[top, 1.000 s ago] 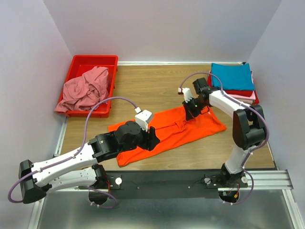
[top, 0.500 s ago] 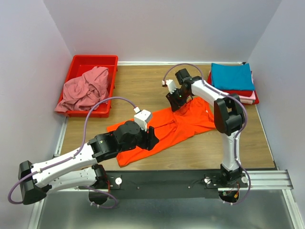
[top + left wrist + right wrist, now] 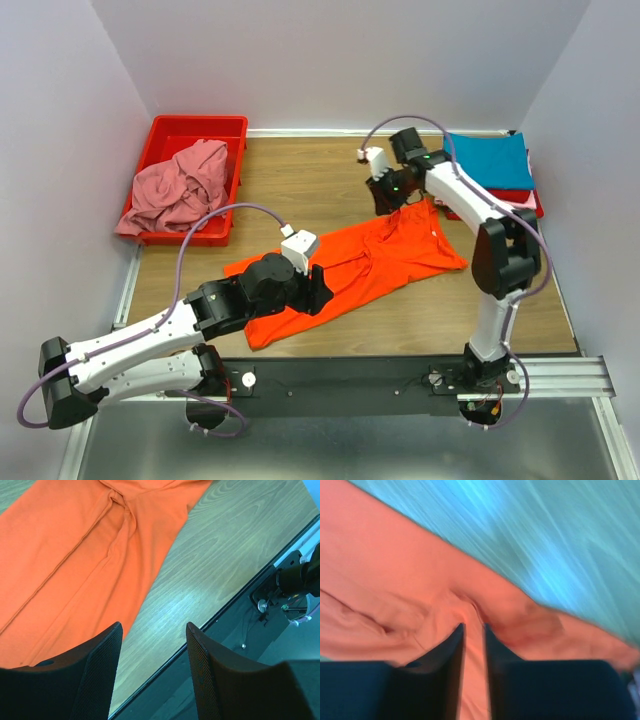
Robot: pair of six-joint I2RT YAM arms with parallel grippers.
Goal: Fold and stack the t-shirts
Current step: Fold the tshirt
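Note:
The bright orange t-shirt (image 3: 375,262) lies spread across the middle of the table. My right gripper (image 3: 392,200) is slightly open and empty, above its far edge (image 3: 472,630). My left gripper (image 3: 322,290) is open and empty, over the shirt's near left part; its view shows orange cloth (image 3: 75,555) and bare wood between the jaws. A dusty pink t-shirt (image 3: 178,188) lies crumpled in the red bin (image 3: 233,135). A teal blue t-shirt (image 3: 486,160) tops a folded stack, with red and pale pink shirts (image 3: 510,203) under it, at the far right.
The red plastic bin stands at the far left against the wall. A black rail (image 3: 400,375) runs along the table's near edge with both arm bases on it. White walls close in the left, back and right sides.
My right gripper swung left with the shirt's far edge, then back right and farther away, dragging the right part of the orange shirt with it. The left arm has not moved.

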